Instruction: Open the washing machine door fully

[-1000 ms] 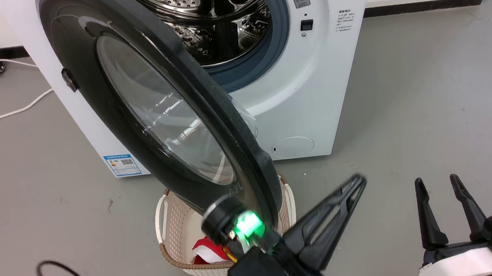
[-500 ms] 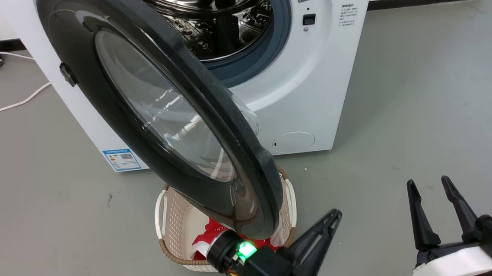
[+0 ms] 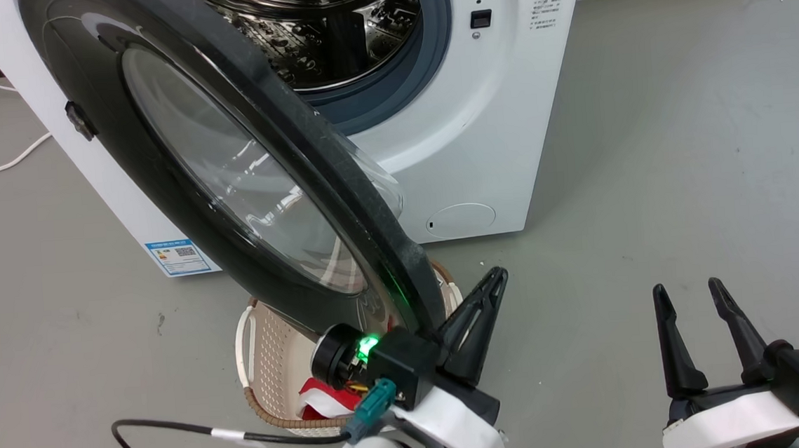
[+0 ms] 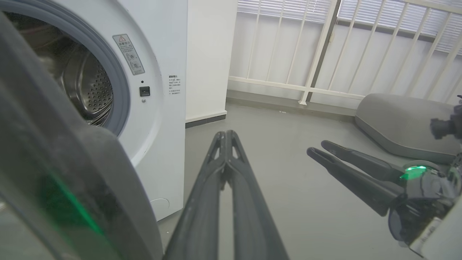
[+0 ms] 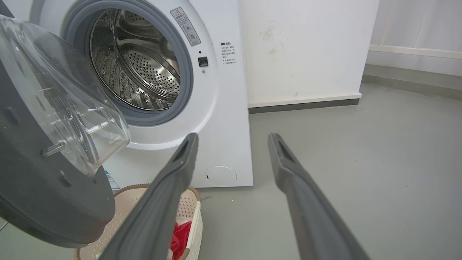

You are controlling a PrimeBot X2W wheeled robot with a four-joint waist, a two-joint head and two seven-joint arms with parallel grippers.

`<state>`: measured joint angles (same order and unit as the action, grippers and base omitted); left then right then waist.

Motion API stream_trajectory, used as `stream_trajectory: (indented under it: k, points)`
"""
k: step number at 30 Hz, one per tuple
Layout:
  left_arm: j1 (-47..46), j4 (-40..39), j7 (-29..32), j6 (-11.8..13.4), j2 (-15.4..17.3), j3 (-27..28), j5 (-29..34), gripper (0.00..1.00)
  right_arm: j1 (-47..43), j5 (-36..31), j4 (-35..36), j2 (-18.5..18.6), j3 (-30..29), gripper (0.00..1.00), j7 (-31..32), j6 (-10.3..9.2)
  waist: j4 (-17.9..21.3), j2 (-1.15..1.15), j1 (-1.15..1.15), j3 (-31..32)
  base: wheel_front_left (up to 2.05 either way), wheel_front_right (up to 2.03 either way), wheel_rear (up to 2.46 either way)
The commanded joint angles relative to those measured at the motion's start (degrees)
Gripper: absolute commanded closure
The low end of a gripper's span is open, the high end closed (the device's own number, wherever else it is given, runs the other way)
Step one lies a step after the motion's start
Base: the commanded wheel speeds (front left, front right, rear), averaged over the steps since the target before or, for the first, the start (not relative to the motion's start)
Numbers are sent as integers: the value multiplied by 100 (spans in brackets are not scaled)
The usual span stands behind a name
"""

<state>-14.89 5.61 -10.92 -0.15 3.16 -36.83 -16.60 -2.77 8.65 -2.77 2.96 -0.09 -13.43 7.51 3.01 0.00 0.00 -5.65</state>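
Left gripper (image 3: 495,278) is nearest: 2 fingers pressed together, holding nothing, just beside the lower free edge of the washing machine door (image 3: 242,179), on the side that faces the drum. We can't tell from the head view whether the wrist body touches the rim; in the left wrist view the closed fingers (image 4: 225,136) point past the door (image 4: 54,162), not at it. Right gripper (image 3: 688,295) hangs parted and empty, well apart from the door, so it has no job here. The door stands roughly edge-on to us, hinged at the machine's left, so we'd call it about half open. Next step, as we judge it: lay the flat of the closed left fingers on the black inner rim and sweep left along the hinge arc. Push on the rim, not the clear glass bowl (image 5: 65,108), which bulges toward the machine and would let the fingers slide off. Stay low and near the free edge for leverage. Watch the wicker basket (image 3: 259,346) under the door and the black cable (image 3: 175,429) plugged into the left arm's wrist. Beyond it, the washing machine (image 3: 477,127) and its steel drum (image 3: 330,39) are clear of the sweep.
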Motion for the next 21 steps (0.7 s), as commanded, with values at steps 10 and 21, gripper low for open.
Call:
stream_trajectory:
  k: [10, 21]
  points:
    - [-484, 607, -96, 362, -27, -42, -409, 100, 137, 125, -121, -18, 67, 0, -41, -3, 32, 0, 0, -44, 0, 0, 0]
    - [-324, 734, -130, 649, 134, 90, -487, 100, 110, 184, -186, -17, 130, 0, -59, -4, -1, 0, 0, 12, 0, 0, 0]
